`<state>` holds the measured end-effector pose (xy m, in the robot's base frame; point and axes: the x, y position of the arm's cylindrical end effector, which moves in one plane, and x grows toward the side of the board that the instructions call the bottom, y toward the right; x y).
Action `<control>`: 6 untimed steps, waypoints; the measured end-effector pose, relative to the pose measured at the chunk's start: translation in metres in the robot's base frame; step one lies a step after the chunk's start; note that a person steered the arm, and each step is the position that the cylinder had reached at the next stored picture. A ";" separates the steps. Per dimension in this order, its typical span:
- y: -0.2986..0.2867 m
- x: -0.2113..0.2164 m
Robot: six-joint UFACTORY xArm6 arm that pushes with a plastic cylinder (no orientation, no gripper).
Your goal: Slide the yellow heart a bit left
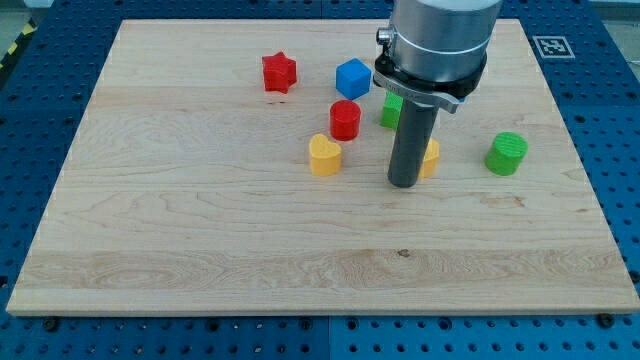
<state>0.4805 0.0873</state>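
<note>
The yellow heart (324,155) lies near the middle of the wooden board (200,230). My tip (404,184) rests on the board to the heart's right, a short gap away from it. A second yellow block (431,158) is partly hidden just behind the rod on its right side, and its shape cannot be made out. The red cylinder (345,119) stands just above and right of the heart.
A red star-shaped block (279,72) sits toward the view's top left of the group. A blue cube (352,78) is above the red cylinder. A green block (391,109) is partly hidden behind the arm. A green cylinder (507,153) stands at the view's right.
</note>
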 end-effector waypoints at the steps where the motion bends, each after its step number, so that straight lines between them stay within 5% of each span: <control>1: -0.005 0.000; 3: -0.057 -0.006; 6: -0.047 -0.017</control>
